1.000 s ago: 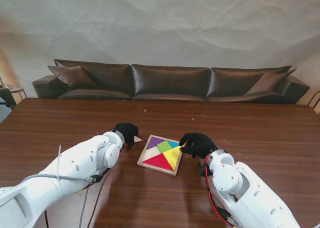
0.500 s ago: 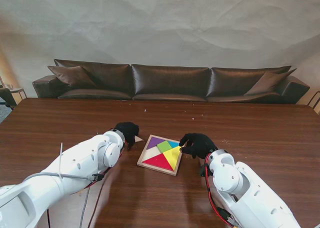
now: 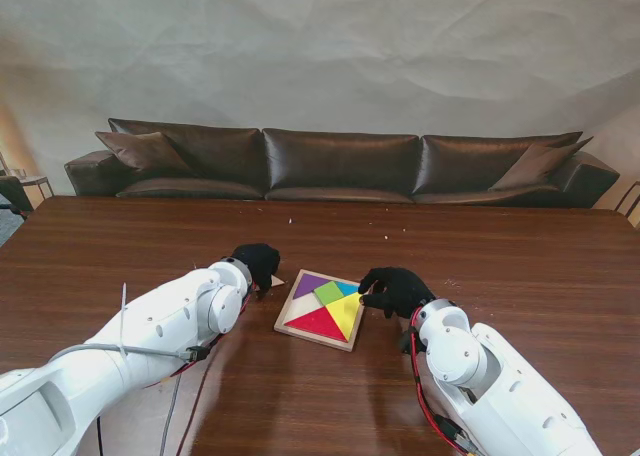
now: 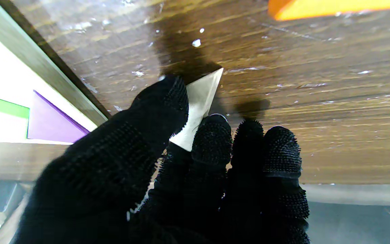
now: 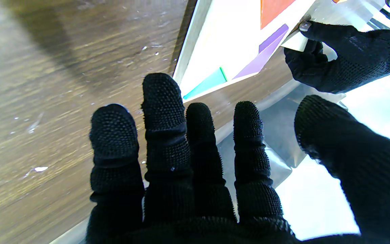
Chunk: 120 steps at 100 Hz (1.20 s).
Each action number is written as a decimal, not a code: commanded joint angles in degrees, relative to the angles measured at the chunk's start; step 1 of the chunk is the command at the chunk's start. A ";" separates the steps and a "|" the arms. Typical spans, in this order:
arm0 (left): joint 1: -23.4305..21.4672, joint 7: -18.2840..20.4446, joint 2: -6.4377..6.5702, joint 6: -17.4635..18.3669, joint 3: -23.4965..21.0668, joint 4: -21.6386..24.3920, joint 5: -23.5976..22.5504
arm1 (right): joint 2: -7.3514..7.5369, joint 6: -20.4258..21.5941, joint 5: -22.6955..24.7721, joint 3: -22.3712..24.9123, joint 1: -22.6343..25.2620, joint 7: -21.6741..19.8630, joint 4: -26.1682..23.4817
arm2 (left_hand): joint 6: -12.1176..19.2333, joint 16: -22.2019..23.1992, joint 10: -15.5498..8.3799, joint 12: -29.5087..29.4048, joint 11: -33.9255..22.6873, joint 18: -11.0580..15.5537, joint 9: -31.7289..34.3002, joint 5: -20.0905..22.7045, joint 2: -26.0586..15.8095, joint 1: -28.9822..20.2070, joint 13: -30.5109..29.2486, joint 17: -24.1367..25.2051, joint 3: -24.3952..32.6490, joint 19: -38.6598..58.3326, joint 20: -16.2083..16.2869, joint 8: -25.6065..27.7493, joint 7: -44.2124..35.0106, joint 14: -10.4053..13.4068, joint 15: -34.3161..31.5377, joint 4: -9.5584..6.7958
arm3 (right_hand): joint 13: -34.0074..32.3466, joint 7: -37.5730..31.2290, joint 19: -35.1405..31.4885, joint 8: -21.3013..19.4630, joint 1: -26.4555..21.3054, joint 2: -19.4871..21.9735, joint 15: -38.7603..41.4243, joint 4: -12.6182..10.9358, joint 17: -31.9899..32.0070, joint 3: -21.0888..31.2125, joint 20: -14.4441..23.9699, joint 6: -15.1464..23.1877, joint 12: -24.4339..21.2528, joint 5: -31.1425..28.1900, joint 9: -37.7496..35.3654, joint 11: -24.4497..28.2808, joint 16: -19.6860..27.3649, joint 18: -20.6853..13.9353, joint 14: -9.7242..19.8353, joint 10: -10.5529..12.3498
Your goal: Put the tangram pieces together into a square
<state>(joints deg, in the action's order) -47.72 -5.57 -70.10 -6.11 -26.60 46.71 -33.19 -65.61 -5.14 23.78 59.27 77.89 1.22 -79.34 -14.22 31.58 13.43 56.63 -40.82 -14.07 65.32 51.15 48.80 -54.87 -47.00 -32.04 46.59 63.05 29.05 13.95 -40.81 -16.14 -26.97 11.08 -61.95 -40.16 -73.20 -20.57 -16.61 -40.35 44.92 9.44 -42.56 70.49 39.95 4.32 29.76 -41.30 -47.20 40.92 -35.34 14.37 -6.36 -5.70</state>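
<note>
The wooden tray [image 3: 313,338] lies between my hands, holding purple [image 3: 311,283], green [image 3: 328,293], blue [image 3: 347,288], yellow [image 3: 346,314] and red [image 3: 318,323] pieces. A pale patch [image 3: 300,305] on its left side may be a piece or bare floor; I cannot tell. My left hand [image 3: 255,264] is just left of the tray, thumb and fingers pinched on a white triangle [image 4: 201,96] that rests against the table. My right hand [image 3: 393,289] sits at the tray's right edge [image 5: 188,40], fingers spread and holding nothing.
An orange piece [image 4: 333,8] lies loose on the wood on the near side of my left hand. The brown table [image 3: 520,266] stretches wide on all sides. A dark sofa [image 3: 340,166] stands behind its far edge.
My left hand has crept slightly farther from me and toward the tray with the white triangle. The right hand and tray have not moved.
</note>
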 commanded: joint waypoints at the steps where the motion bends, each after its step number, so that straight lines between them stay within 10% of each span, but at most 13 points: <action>1: -2.18 1.79 -0.25 0.28 0.84 -2.08 0.17 | -0.06 -0.13 -0.24 -0.07 0.36 -0.96 -0.39 | 10.87 0.86 -0.13 -1.40 -0.86 3.28 -0.78 12.61 0.76 -2.37 -2.22 -2.10 2.90 0.01 -0.44 1.94 -10.22 3.46 -1.75 0.11 | 0.71 -0.07 -2.69 0.84 -0.39 1.73 1.03 -0.52 10.63 -0.15 1.42 -0.32 -0.76 -0.87 1.39 -0.65 -0.31 -0.62 -0.68 -1.17; 18: -2.22 0.89 -0.81 0.82 0.74 -3.11 0.89 | -0.08 -0.18 -0.66 -0.05 0.40 -1.14 -0.43 | 11.25 9.50 0.12 -5.10 -4.01 4.55 -0.74 13.25 1.44 -2.60 -4.91 -3.53 2.89 1.50 0.92 -1.23 -11.88 4.80 -2.11 -0.24 | 0.72 -0.05 -2.72 0.84 -0.44 1.71 1.11 -0.54 10.69 -0.16 1.44 -0.33 -0.76 -0.98 1.41 -0.63 -0.33 -0.64 -0.74 -1.17; 51: -2.15 1.18 -0.96 2.15 0.90 -3.73 1.56 | -0.10 -0.16 -0.96 -0.07 0.35 -1.23 -0.30 | 11.54 11.09 0.36 -5.36 -4.82 3.47 -0.64 13.26 1.13 -2.86 -6.78 -5.25 2.39 2.68 2.03 -1.72 -12.14 3.70 -1.80 -0.25 | 0.76 0.00 -2.82 0.84 -0.48 2.00 1.19 -0.59 10.69 -0.22 1.47 -0.40 -0.76 -0.87 1.41 -0.57 -0.31 -0.66 -0.68 -1.25; 78: -2.06 -0.12 -1.69 4.15 0.16 -5.71 2.92 | -0.06 -0.14 -1.00 0.15 0.58 -1.33 -0.51 | 10.91 14.40 1.67 7.91 -3.99 1.71 -2.31 12.20 -1.34 -4.51 -10.09 -8.67 2.41 1.84 2.13 -0.98 -12.19 1.90 0.34 -2.10 | 0.78 -0.06 -2.85 0.82 -0.46 2.44 1.21 -0.65 10.68 -0.29 1.47 -0.38 -0.77 -1.02 1.43 -0.56 -0.29 -0.67 -0.77 -1.30; 120: -2.49 -1.80 -2.70 6.80 -1.38 -7.66 5.06 | 0.02 -0.22 -0.99 0.48 0.93 -1.53 -0.86 | 10.43 17.09 1.73 11.95 -4.48 1.90 -2.13 12.02 -0.97 -5.34 -13.77 -11.21 3.14 2.27 3.18 -4.43 -15.93 2.69 1.21 -2.78 | 0.81 -0.02 -2.90 0.83 -0.36 3.03 1.26 -0.75 10.66 -0.36 1.43 -0.41 -0.79 -1.01 1.45 -0.51 -0.23 -0.75 -0.72 -1.32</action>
<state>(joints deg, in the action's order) -47.45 -9.61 -72.53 0.46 -28.66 40.42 -28.49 -65.56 -5.27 22.84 59.75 78.36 0.66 -79.79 -8.53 52.54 13.39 67.55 -44.20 -14.63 64.22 57.52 50.53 -55.48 -53.15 -40.38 47.87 63.83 31.39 8.84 -48.56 -17.58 -27.80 11.07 -61.93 -40.16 -73.20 -20.57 -16.65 -39.01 45.28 9.44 -42.54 70.49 39.95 3.86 29.76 -41.30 -47.17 40.92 -35.34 14.37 -6.71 -5.78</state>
